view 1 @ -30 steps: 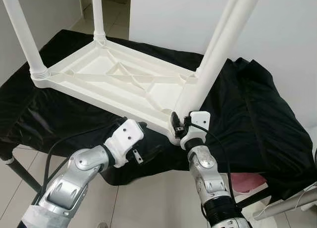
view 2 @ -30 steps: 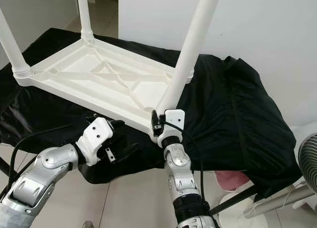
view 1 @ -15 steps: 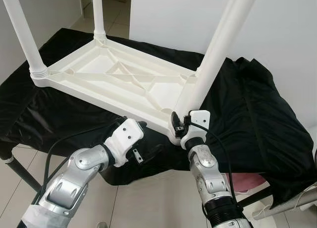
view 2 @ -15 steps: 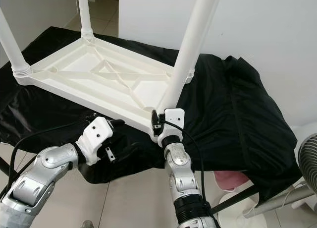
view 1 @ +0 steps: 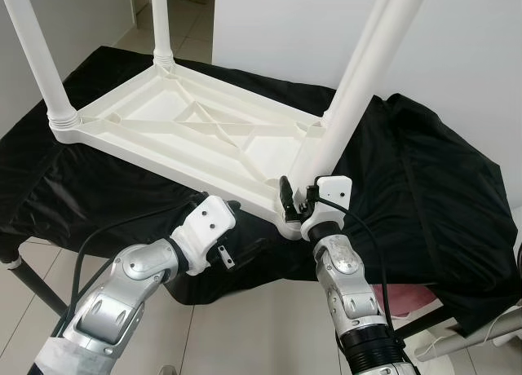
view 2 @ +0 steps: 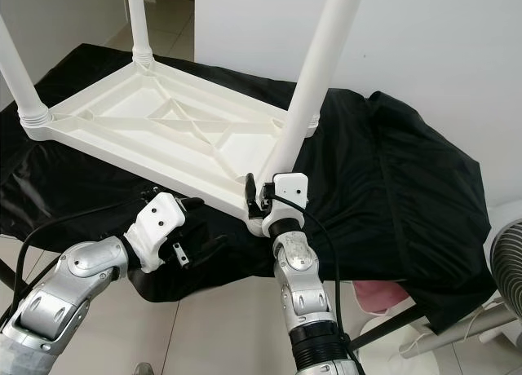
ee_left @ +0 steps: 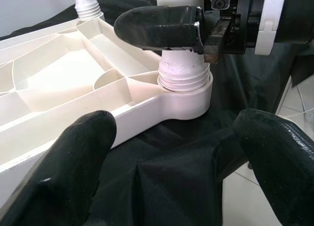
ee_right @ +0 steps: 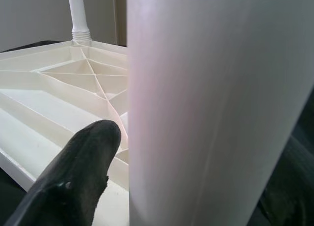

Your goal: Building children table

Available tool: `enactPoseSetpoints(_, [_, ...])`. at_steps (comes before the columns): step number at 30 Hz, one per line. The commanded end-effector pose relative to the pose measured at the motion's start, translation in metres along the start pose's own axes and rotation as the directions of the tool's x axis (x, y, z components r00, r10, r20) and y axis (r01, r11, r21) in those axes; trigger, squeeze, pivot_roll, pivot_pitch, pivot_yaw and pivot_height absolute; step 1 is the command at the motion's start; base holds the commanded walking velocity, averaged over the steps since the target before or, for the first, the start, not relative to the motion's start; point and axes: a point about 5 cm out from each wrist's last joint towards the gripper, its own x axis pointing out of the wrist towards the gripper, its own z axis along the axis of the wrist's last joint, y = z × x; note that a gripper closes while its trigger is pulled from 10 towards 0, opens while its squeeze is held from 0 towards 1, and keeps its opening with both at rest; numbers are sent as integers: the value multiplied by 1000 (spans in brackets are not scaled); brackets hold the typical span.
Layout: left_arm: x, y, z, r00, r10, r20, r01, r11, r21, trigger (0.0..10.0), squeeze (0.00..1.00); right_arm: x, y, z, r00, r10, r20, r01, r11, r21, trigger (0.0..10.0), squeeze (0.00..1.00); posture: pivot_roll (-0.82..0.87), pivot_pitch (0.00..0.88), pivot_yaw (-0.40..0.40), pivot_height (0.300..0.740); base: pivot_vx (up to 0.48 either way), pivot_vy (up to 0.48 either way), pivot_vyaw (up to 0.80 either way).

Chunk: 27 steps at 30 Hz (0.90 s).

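White plastic, the upturned table top point(view 1: 188, 126) lay on a black cloth point(view 1: 408, 187) over a stand, three legs already standing in its corner sockets. My right claw point(view 1: 295, 197) was open around the fourth leg point(view 1: 351, 106) just above the near corner socket point(ee_left: 184, 91), where its threaded end sat. I judged this to be the seating of the last leg; the next move called for turning it down until tight. My left claw point(ee_left: 162, 162) hovered with its fingers apart just beside the table top's near edge, gripping nothing. No containers were in sight.
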Motion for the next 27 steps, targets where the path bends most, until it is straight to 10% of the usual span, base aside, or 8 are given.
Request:
enactPoseSetpoints(1, [-1, -2, 1, 1000, 9, -3, -9, 1000, 9, 10000, 0, -4, -3, -1, 1000, -6, 3, 6, 1000, 13, 10000, 1000, 175, 31, -154, 740, 0, 0, 0])
enactPoseSetpoints(7, [0, -1, 1, 1000, 7, -4, -7, 1000, 12, 10000, 0, -6, -7, 1, 1000, 24, 8, -24, 1000, 11, 10000, 1000, 171, 32, -154, 740, 0, 0, 0])
enactPoseSetpoints(8, [0, -1, 1, 1000, 7, -4, -7, 1000, 13, 10000, 0, -6, -8, 1, 999, 36, 8, -36, 999, 5, 10000, 765, 171, 32, -155, 740, 0, 0, 0])
enactPoseSetpoints(9, [0, -1, 1, 1000, 7, -4, -7, 1000, 13, 10000, 0, -6, -8, 1, 999, 36, 8, -36, 999, 5, 10000, 765, 171, 32, -155, 740, 0, 0, 0])
enactPoseSetpoints(10, [0, -1, 1, 1000, 8, -4, -8, 1000, 13, 10000, 0, -6, -10, 1, 999, 40, 8, -40, 999, -4, 10000, 220, 169, 33, -155, 740, 0, 0, 0])
enactPoseSetpoints(11, [0, -1, 1, 1000, 8, -3, -8, 1000, 13, 10000, 0, -7, -12, 1, 999, 43, 7, -43, 999, -13, 10000, 0, 169, 33, -155, 740, 0, 0, 0])
enactPoseSetpoints(27, [0, 0, 2, 1000, 16, 0, -16, 1000, 12, 10000, 0, -8, -22, -2, 1000, 26, -4, -26, 999, -33, 10000, 0, 165, 37, -157, 740, 0, 0, 0])
